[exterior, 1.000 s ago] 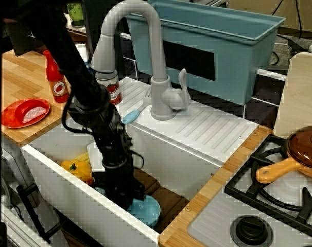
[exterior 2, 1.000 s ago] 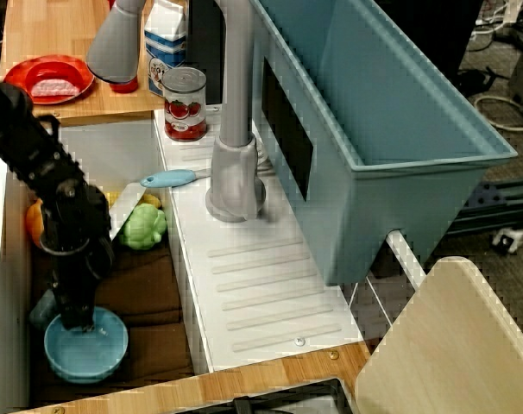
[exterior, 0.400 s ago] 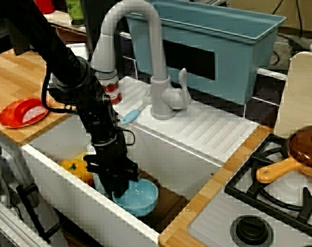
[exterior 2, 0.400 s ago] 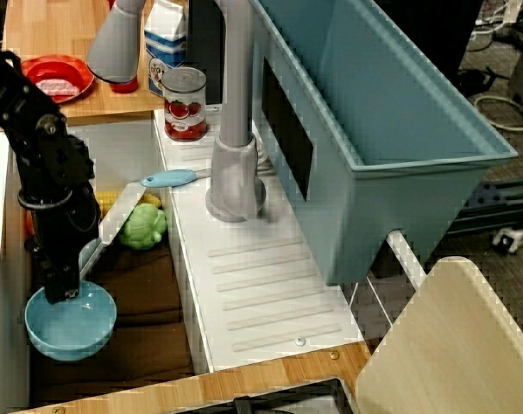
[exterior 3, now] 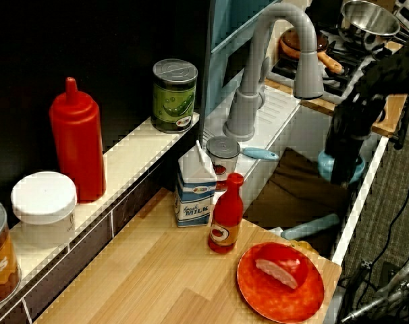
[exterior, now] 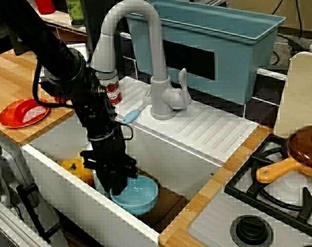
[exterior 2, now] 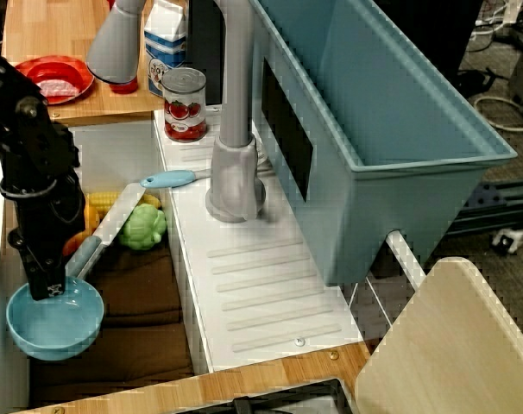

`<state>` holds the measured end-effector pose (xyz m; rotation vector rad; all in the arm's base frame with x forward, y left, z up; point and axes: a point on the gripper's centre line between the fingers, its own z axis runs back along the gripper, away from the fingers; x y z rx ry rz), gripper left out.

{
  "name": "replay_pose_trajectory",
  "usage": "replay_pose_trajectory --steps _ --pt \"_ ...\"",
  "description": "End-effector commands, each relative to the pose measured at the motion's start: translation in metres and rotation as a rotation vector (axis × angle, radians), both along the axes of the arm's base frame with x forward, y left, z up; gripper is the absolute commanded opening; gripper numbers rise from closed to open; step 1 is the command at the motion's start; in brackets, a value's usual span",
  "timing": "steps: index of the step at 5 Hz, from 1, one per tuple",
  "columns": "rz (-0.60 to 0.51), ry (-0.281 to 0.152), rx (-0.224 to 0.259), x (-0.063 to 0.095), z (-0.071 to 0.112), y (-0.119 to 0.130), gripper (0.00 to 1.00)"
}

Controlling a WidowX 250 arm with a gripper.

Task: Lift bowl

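The view from above the sink shows the gripper (exterior 2: 50, 285) clamped on the rim of the bowl (exterior 2: 54, 319), held clear of the sink floor; the lift seems underway, needing only steady upward travel.

You're looking at a toy kitchen set.
Your cues: the grey faucet (exterior: 140, 51) over a white sink (exterior: 161, 154), stove burners (exterior: 279, 195), wooden counter (exterior 3: 157, 270), ketchup bottle (exterior 3: 226, 212).
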<state>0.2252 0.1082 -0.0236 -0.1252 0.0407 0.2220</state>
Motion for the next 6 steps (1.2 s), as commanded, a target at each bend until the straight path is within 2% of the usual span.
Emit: replay_pose_trajectory --steps 1,2,4,6 --pt "-0.059 -0.050 0.007 -0.002 0.035 -0.020 0.00" --pt "-0.081 -0.035 -0.017 -0.001 0.049 -0.031 0.00" --pt "-0.126 -0.051 -0.050 -0.003 0.095 -0.043 0.00" --pt "-0.157 -0.059 -0.076 -0.001 0.128 -0.043 0.00"
